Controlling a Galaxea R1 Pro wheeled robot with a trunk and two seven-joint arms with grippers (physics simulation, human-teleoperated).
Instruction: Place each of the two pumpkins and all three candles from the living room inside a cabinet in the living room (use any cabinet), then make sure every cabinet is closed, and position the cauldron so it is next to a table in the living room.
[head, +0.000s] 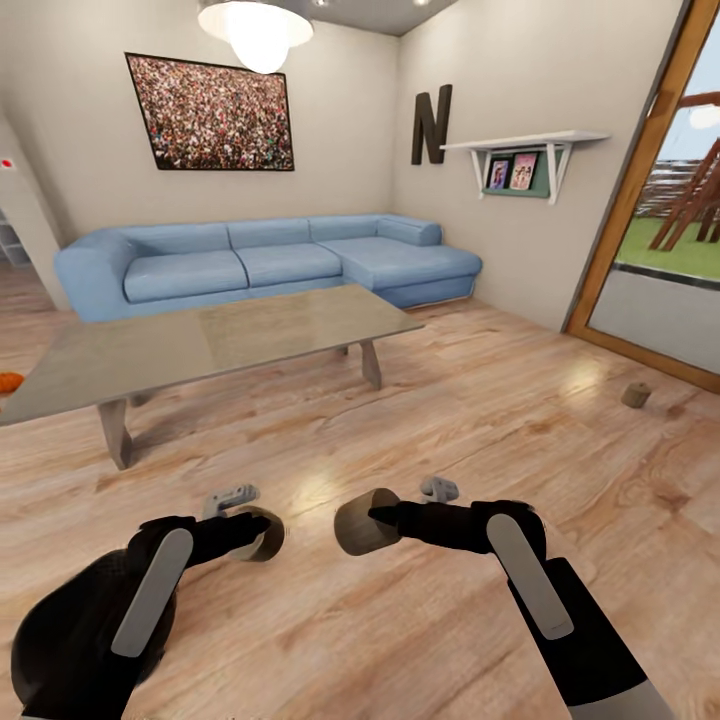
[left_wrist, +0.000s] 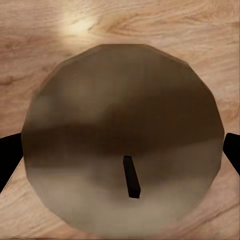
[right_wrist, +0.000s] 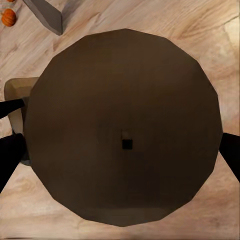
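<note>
Both arms reach forward, low over the wood floor (head: 420, 640) before the table (head: 215, 345). Left gripper (head: 255, 532) clamps one candle (head: 262, 535); right gripper (head: 375, 518) clamps another candle (head: 358, 522), wick end toward each wrist camera. Third candle (head: 635, 395) sits on floor near the glass door (head: 665, 230); a pumpkin (head: 8, 381) shows beyond the table's left end.

1. A pumpkin (head: 8, 381) is cut by the head view's left edge beside the coffee table (head: 200, 350); only an orange sliver shows.
2. In the left wrist view, a candle (left_wrist: 122, 135) hides most of both fingers; only dark tips (left_wrist: 9, 155) peek past its rim.
3. The right wrist view's candle (right_wrist: 122, 127) likewise covers the fingers, leaving dark slivers (right_wrist: 10, 155) at the sides.
4. A small object (head: 635, 395) on the floor near the glass door (head: 670, 220) is too small to identify surely.
5. The ceiling lamp (head: 257, 28) is cropped by the top edge.
</note>
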